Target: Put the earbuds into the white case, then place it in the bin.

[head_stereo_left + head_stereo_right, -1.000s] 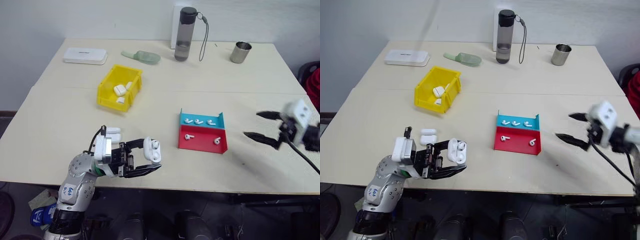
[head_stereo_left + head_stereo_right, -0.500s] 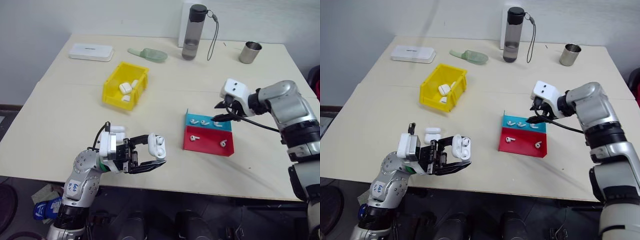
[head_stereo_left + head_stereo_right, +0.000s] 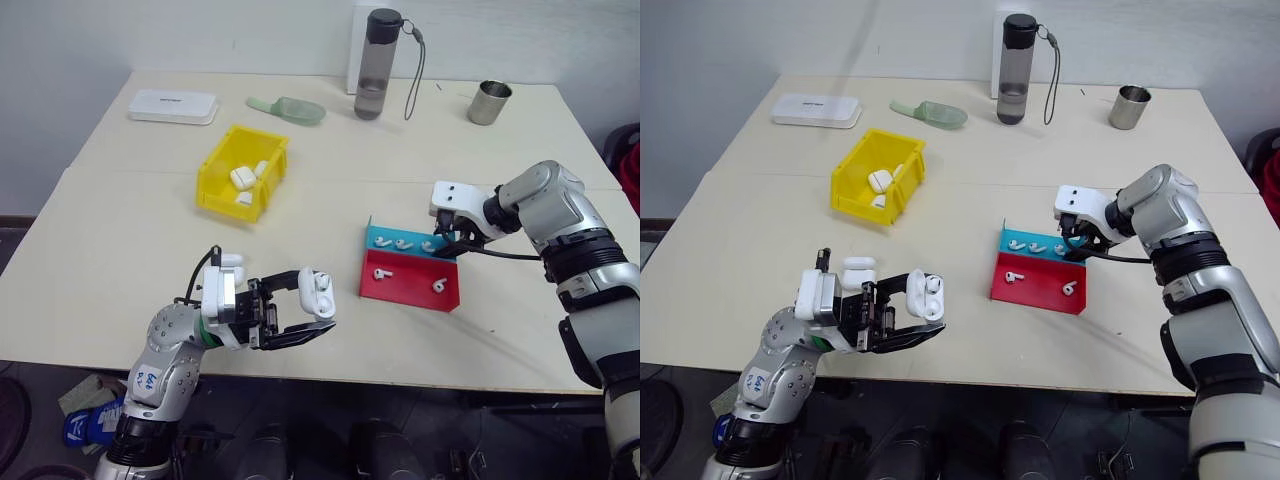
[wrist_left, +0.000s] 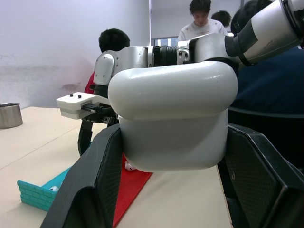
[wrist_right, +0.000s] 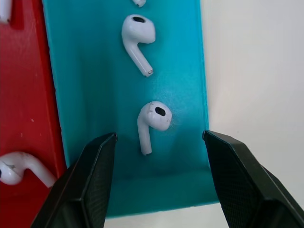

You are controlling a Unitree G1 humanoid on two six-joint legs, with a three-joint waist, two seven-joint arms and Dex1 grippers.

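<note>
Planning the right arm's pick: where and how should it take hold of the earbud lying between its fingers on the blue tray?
Probably from above, fingers straddling the earbud across its bulb and upper stem. It lies flat on the blue tray; the thin stem alone looks likely to slip.

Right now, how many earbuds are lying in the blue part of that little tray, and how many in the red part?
Blue part of the tray: 3 earbuds
Red part of the tray: 2 earbuds
Total: 5 earbuds
</note>
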